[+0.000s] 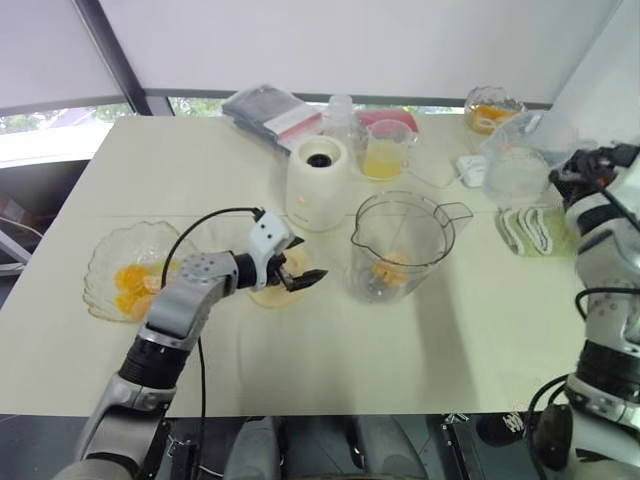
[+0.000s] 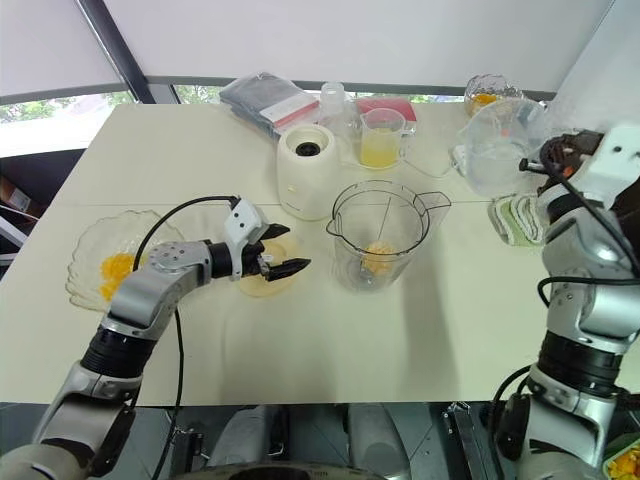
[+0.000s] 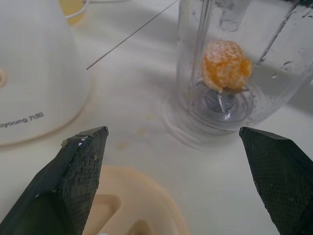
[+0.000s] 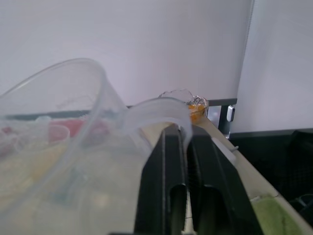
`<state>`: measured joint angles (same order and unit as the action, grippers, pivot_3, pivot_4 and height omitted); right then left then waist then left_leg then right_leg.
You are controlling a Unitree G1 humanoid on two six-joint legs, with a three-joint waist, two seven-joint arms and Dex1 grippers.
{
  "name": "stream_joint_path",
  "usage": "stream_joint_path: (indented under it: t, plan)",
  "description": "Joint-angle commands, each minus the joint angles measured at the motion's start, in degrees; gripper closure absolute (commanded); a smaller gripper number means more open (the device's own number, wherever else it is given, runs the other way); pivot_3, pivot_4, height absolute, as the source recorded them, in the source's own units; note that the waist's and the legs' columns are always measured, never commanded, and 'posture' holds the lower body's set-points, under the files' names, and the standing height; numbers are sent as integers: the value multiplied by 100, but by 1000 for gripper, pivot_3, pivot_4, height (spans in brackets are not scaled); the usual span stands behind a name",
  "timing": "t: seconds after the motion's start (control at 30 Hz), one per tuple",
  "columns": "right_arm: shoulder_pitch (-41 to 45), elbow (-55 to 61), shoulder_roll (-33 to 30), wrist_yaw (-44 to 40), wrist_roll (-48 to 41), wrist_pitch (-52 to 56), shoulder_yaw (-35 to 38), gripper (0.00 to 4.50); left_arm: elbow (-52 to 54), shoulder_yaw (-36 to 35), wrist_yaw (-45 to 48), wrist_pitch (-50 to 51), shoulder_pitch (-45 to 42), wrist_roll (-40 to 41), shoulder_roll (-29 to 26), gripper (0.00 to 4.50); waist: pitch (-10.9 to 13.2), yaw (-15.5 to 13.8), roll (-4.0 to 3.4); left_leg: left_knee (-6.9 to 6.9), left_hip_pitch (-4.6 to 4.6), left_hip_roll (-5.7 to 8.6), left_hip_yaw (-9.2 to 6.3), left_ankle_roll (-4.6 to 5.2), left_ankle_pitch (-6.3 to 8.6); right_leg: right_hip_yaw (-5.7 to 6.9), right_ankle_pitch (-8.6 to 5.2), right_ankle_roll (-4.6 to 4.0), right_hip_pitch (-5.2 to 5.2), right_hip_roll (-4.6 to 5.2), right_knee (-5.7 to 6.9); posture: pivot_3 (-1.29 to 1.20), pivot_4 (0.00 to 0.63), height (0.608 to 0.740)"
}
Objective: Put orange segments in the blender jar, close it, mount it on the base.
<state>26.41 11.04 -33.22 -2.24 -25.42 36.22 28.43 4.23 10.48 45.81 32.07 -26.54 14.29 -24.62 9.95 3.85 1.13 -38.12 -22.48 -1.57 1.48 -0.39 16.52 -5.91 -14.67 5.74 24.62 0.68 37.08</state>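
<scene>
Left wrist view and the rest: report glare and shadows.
Left wrist view: glints on the wall of the blender jar, faint reflections on the table round its foot. Left eye view: even light, the jar throws only a faint shadow. Right wrist view: the clear jug shines pale.

Blender jar [image 1: 400, 228] is clear — cover and base [image 1: 320, 185] cream, segment [image 3: 226, 65] orange

A cream table [image 1: 300, 370] stands in even light. Behind its far edge, white blinds [image 1: 350, 40] hang over a low window strip [image 1: 60, 120]. A dark post [image 1: 110, 50] rises at far left.
</scene>
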Motion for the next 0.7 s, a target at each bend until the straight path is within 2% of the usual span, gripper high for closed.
stream_joint_path:
  t: [0.03,0.33,0.7]
  plan:
    - [229,464,-367,-329,-278,270,98,4476,171,42,-27,-136,23,-12,55,0,0,-2,0,0,0,0,0,0,0,0,0,0,0,0,0,0,150,740]
    - [128,1216,-806,-1032,-917,1076,15,4476,-14,122,-50,-221,2,-55,271,0,1,-5,1,0,0,-1,-1,0,0,0,0,1,0,-1,1,0,150,740]
    - [-36,1675,-1184,-1214,-836,1248,30,4476,-207,266,-36,-378,-11,-132,487,0,1,-59,2,0,-1,-1,0,0,0,0,0,1,0,0,-2,0,150,740]
